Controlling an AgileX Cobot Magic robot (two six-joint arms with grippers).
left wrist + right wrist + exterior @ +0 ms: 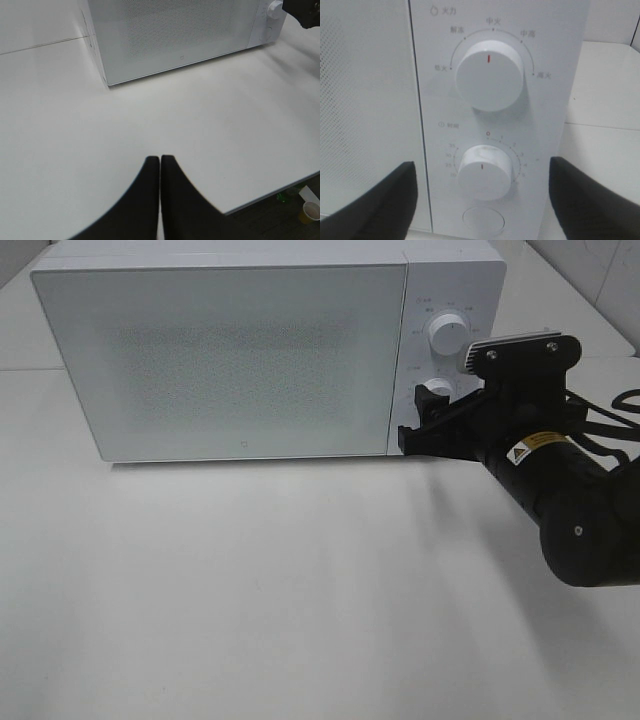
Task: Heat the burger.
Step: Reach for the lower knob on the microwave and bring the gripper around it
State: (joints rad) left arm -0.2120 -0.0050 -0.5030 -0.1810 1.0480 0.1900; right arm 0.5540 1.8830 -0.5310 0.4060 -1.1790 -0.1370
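Note:
The burger is out of view. The white microwave (230, 350) stands at the back of the table with its door shut; it also shows in the left wrist view (175, 35). My right gripper (430, 418) is open at the control panel. In the right wrist view the right gripper (481, 167) has a finger on either side of the lower timer knob (485, 172) without touching it. The upper power knob (489, 75) points straight up. My left gripper (160, 159) is shut and empty over bare table, well in front of the microwave.
A round door button (483, 219) sits below the timer knob. The white table (300, 590) stretches in front of the microwave. Its near edge (280, 186) shows in the left wrist view, with a paper cup (311, 211) on the floor beyond.

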